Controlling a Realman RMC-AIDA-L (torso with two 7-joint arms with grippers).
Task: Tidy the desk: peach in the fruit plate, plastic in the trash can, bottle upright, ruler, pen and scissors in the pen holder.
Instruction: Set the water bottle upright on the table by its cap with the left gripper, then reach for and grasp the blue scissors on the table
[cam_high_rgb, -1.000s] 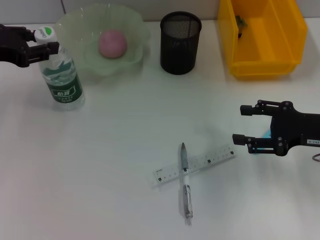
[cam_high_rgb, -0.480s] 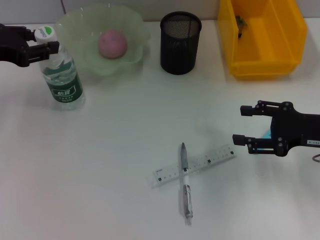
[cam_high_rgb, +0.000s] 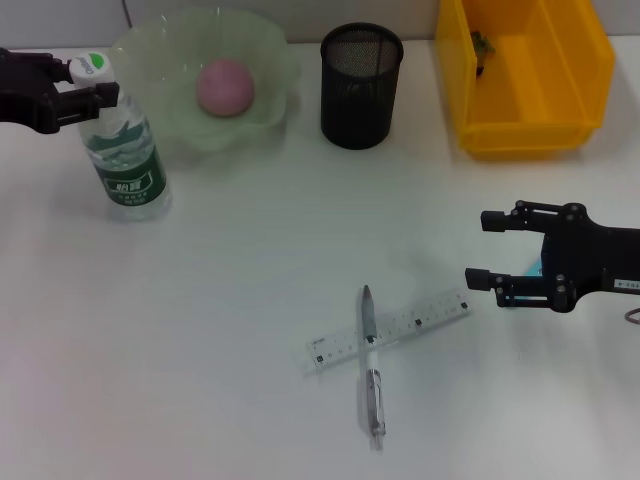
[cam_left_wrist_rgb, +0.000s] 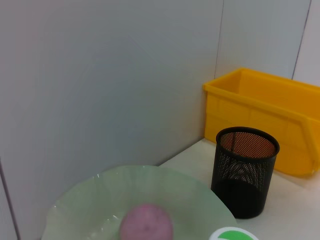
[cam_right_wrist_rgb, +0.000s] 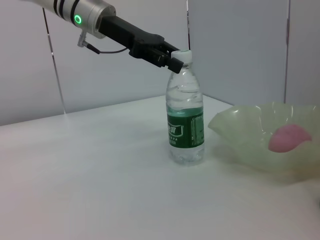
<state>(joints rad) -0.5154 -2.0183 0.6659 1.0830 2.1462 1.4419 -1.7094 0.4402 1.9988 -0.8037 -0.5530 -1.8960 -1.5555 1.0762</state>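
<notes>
While left gripper (cam_high_rgb: 92, 82) grips cap, bottle (cam_high_rgb: 124, 160) label: illegible white characters.

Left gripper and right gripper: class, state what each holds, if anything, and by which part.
The left gripper grips the bottle at its cap. The right gripper is open, holding nothing.

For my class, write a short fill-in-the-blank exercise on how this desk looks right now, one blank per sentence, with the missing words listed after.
1. The peach lies in the ____.
2. The pen lies across the ____.
3. The left gripper is at the ____ of the upright bottle.
4. The pen holder stands between the fruit plate and the ____.

Missing words: fruit plate; ruler; cap; trash can
</notes>
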